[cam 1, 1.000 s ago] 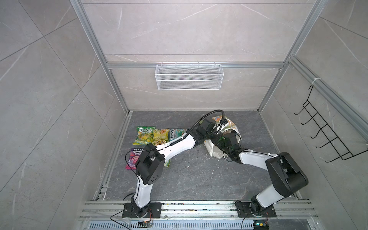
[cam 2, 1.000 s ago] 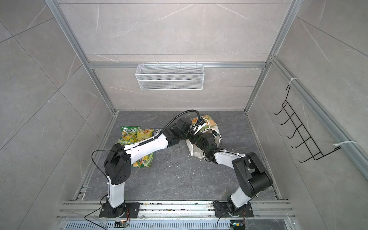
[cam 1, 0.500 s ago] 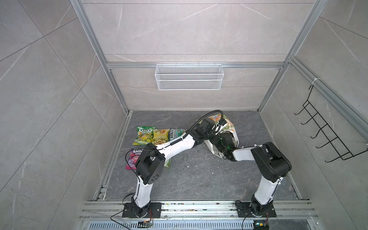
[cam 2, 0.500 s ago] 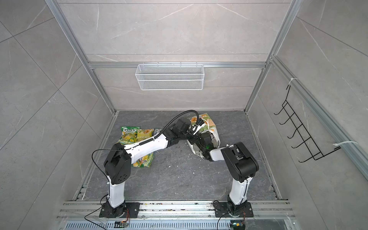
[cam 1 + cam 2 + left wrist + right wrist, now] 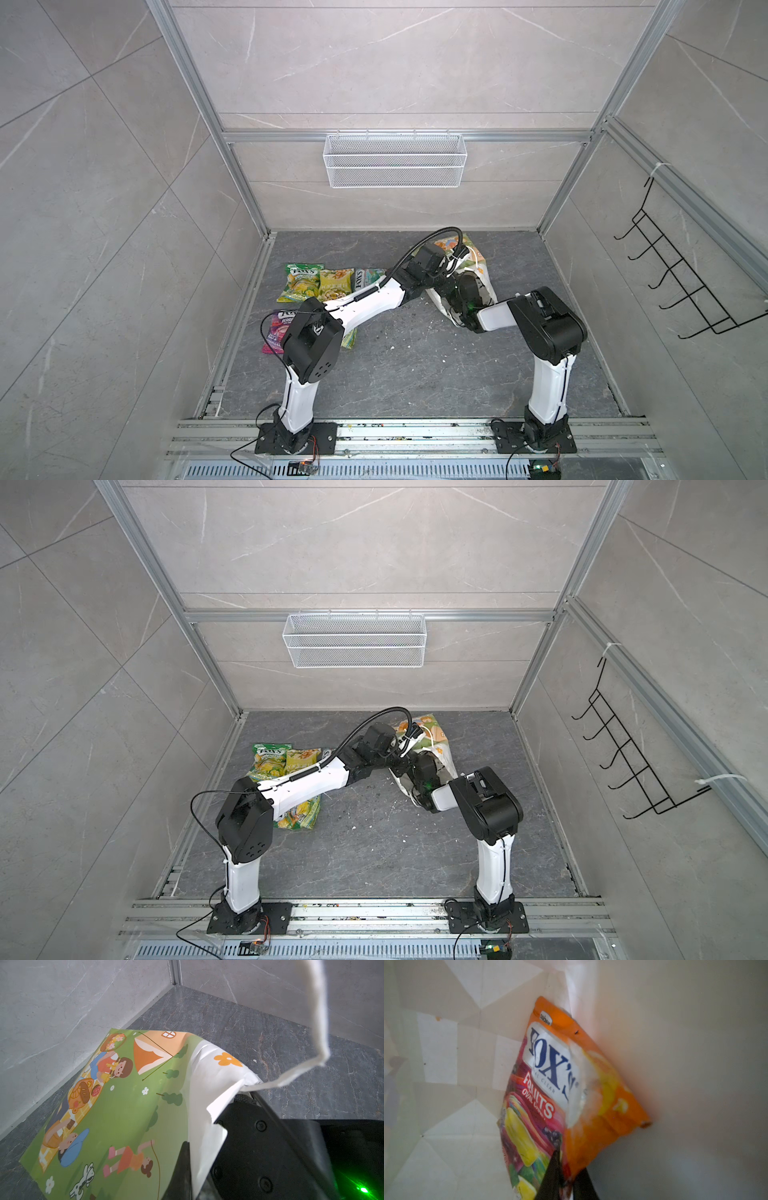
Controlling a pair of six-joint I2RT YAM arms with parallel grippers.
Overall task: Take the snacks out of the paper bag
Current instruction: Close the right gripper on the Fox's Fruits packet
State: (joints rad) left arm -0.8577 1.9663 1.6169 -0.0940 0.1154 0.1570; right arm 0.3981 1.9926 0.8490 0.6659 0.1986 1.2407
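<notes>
The paper bag (image 5: 478,259) (image 5: 432,733) lies tilted on the dark floor at the back, printed side (image 5: 124,1105) up. My left gripper (image 5: 196,1167) is shut on its white rim, and a cord handle (image 5: 320,1022) loops above. My right gripper (image 5: 568,1169) is inside the bag, shut on the lower edge of an orange-red FOX'S packet (image 5: 560,1084). In both top views the bag hides the right jaws. Other snacks lie on the floor to the left: green-yellow (image 5: 300,282) (image 5: 270,760), yellow (image 5: 336,283), teal (image 5: 368,278) and purple (image 5: 280,332).
A white wire mesh basket (image 5: 395,160) hangs on the back wall. A black hook rack (image 5: 681,282) is on the right wall. The right arm's black wrist (image 5: 270,1147) sits right beside the left gripper. The bag's walls close round the held packet.
The right arm's elbow has swung left towards the bag, pushing its wrist deeper into the mouth, and its jaws have closed. The left arm and the bag have barely moved.
</notes>
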